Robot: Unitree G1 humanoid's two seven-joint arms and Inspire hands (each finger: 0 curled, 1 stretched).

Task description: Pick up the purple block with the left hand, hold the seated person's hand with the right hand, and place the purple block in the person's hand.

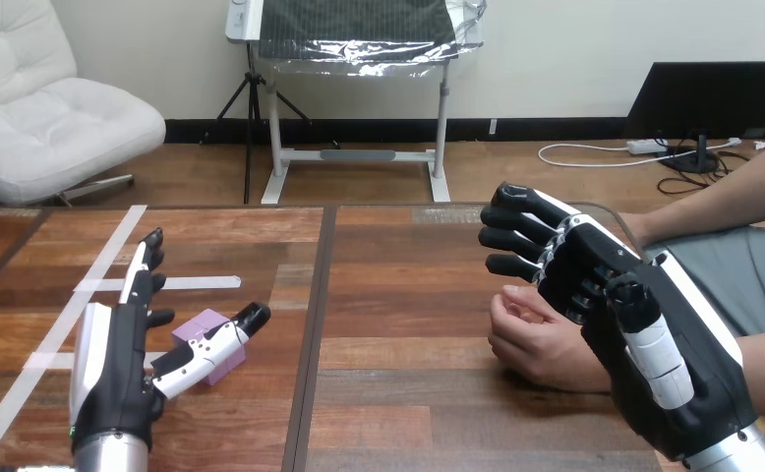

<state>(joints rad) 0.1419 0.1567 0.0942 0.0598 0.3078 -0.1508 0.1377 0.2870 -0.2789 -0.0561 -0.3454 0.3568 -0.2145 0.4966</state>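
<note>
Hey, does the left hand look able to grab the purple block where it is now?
Not yet: the left hand is open but still well above the purple block, though nothing stands between them.

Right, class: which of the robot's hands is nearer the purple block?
Left. The left hand hovers near the purple block, higher than it; the right hand is across the table, over the person's hand.
</note>
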